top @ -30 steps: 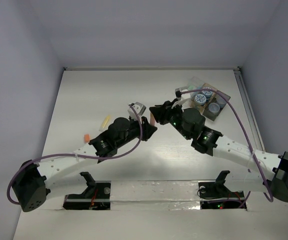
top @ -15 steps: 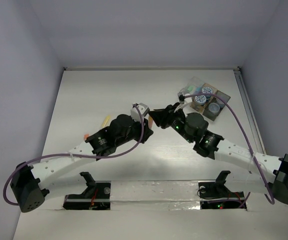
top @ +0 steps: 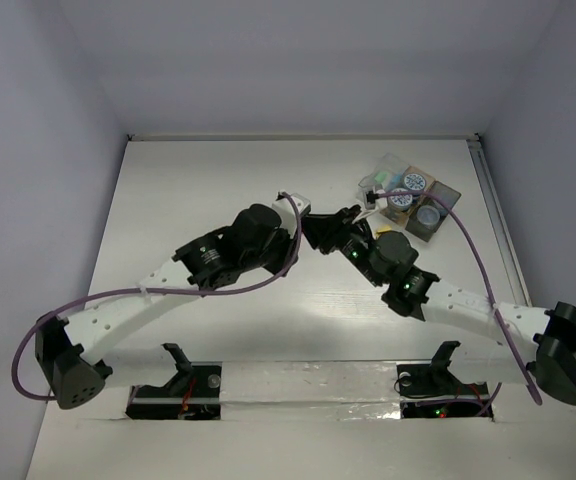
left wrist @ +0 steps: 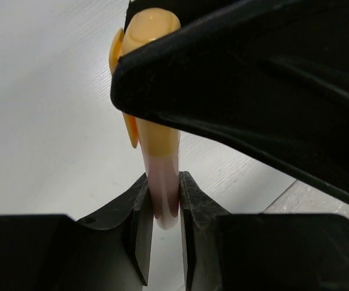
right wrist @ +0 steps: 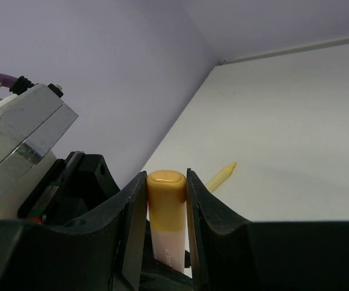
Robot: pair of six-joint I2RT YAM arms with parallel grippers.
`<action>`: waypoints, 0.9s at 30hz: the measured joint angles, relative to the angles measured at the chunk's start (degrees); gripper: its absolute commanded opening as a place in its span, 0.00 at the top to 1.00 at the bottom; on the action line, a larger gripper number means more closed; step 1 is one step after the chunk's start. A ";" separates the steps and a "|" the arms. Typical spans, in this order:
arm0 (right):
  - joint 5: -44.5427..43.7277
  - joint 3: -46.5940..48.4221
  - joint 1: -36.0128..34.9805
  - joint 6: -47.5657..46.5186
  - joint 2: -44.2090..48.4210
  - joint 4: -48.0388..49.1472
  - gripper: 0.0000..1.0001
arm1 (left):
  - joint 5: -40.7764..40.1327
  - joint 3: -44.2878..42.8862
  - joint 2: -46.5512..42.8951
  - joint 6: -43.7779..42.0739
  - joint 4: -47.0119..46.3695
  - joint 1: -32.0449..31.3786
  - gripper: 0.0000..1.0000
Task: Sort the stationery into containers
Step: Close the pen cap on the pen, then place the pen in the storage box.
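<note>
Turned near frame centre in the overhead view: left end effector (left wrist: 162, 197), now tip to tip with right end effector (right wrist: 166, 182) on the pink-orange stick (left wrist: 161, 170).

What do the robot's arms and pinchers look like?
The left arm and right arm are white tubes with chunky black joints and big black bases. A purple cable loops along each one. Tiny green lights glow on the right arm's joints. The left gripper has black, flat-sided fingers; the right gripper looks the same.
</note>
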State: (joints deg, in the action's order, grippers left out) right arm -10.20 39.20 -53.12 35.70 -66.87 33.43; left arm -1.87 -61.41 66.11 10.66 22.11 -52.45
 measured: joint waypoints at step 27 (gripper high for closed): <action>5.14 19.74 35.28 -0.63 -18.01 -20.55 1.00 | 2.67 23.76 -17.29 9.90 -26.62 1.46 0.16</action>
State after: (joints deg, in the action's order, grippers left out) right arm -5.06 58.94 -17.85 35.07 -84.88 12.88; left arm 0.80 -37.65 48.82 20.56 -4.51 -50.98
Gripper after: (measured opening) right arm 0.340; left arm 0.831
